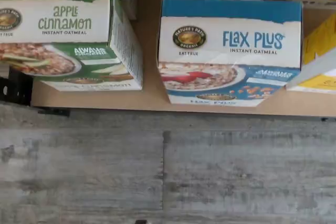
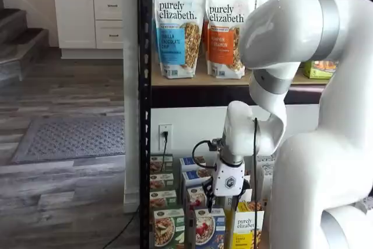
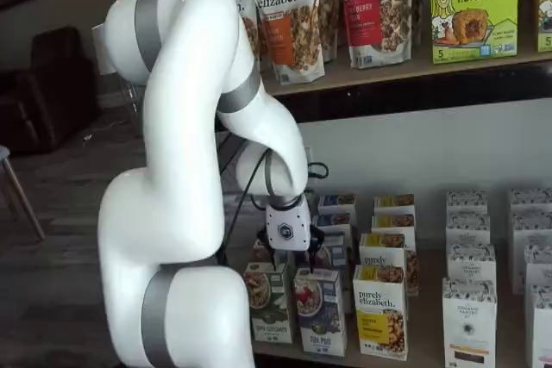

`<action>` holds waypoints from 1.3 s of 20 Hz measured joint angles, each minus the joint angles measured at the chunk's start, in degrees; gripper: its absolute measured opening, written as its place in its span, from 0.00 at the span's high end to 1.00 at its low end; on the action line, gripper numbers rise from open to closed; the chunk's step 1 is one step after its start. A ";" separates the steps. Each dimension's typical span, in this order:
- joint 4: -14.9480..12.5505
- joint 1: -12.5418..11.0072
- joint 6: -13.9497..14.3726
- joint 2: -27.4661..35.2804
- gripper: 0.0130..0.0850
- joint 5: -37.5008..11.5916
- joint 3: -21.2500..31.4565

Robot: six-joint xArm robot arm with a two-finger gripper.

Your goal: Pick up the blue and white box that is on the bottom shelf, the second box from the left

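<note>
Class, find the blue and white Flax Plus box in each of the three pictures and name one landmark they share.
Wrist view: the blue and white box lies beside the green Apple Cinnamon box.
Shelf view: front row, directly under the gripper, box at.
Shelf view: front row, under the gripper, box at.
Shared landmark: the green Apple Cinnamon box.

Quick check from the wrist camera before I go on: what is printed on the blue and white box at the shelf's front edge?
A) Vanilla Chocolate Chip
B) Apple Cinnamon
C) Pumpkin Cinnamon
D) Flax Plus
D: in the wrist view the blue and white box reads "Flax Plus Instant Oatmeal", while the green-fronted box beside it reads "Apple Cinnamon".
</note>
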 joint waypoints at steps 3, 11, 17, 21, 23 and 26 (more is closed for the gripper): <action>-0.99 -0.06 0.85 1.17 0.00 -0.17 -0.85; -0.54 -0.37 0.06 4.38 0.00 -1.11 -2.98; 0.33 -0.02 -0.49 6.23 0.00 -2.39 -4.29; -0.49 0.25 0.55 7.82 0.00 -2.26 -5.75; -0.97 0.40 1.16 8.73 0.00 -2.23 -6.53; -2.36 0.57 2.64 10.15 0.00 -2.22 -7.70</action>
